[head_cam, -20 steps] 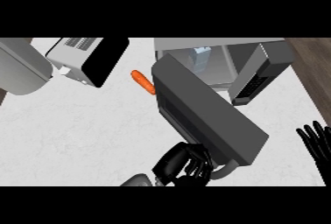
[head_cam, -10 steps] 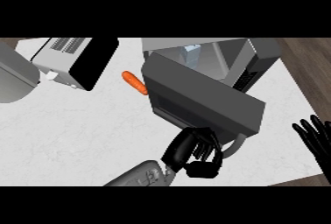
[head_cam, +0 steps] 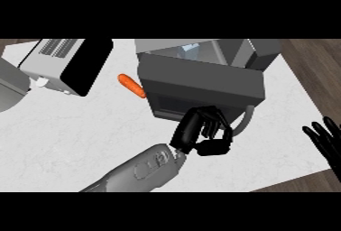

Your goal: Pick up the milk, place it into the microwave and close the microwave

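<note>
The grey microwave (head_cam: 256, 49) stands at the counter's back, and its dark door (head_cam: 206, 88) is swung partly across the opening. Through the gap above the door I see a pale shape in the cavity (head_cam: 190, 48); whether it is the milk I cannot tell. My left hand (head_cam: 200, 133) rests against the door's lower edge, fingers curled, just left of the door's grey handle (head_cam: 250, 116). At the view's right edge my right hand (head_cam: 326, 142) stays open, fingers up, holding nothing.
An orange carrot (head_cam: 131, 85) lies on the white counter (head_cam: 73, 135) left of the microwave. A white and black appliance (head_cam: 66, 63) sits at the back left, beside a grey rounded object (head_cam: 8, 92). The counter's right edge (head_cam: 310, 113) borders brown floor.
The microwave door has swung from a wide diagonal towards the cavity, with my left hand following it up and right. The view has turned. The right hand has stayed put.
</note>
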### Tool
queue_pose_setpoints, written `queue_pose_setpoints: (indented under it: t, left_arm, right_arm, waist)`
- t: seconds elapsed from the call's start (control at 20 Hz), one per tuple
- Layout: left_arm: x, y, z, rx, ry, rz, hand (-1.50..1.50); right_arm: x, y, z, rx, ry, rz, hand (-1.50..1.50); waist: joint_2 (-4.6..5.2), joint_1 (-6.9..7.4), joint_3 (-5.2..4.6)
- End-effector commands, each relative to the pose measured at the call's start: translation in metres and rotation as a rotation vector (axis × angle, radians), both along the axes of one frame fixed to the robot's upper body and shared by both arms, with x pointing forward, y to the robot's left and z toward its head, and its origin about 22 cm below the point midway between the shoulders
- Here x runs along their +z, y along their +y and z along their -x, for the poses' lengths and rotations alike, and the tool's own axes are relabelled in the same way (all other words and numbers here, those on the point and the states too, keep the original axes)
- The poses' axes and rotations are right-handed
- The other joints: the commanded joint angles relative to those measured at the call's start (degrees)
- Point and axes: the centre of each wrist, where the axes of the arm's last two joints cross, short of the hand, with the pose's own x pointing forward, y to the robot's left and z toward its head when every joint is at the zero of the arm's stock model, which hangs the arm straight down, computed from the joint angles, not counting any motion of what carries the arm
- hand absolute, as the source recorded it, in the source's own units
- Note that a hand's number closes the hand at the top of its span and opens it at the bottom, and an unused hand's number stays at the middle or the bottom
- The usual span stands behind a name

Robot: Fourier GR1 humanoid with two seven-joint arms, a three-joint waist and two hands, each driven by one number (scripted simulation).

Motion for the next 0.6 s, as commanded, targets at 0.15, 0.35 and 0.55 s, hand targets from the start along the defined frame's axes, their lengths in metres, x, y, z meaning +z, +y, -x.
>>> queue_pose_setpoints:
  t: [0.15,0.35,0.55]
  left_arm:
    - [0.029,-0.003,-0.039,0.093,-0.032,0.037,1.5]
    - [0.028,0.002,-0.05,0.133,-0.002,0.06,1.5]
    - [0.038,0.002,-0.061,0.142,0.002,0.1,1.5]
  right_arm:
    - [0.01,0.006,-0.003,0.006,-0.005,-0.021,-1.5]
    - [0.017,0.001,0.002,0.006,0.013,0.002,-1.5]
    - [0.029,0.006,-0.005,0.029,-0.006,0.013,-1.5]
  waist:
    - [0.86,-0.92,0.1]
    - [1.1,-2.21,0.04]
    - [1.6,-1.99,-0.01]
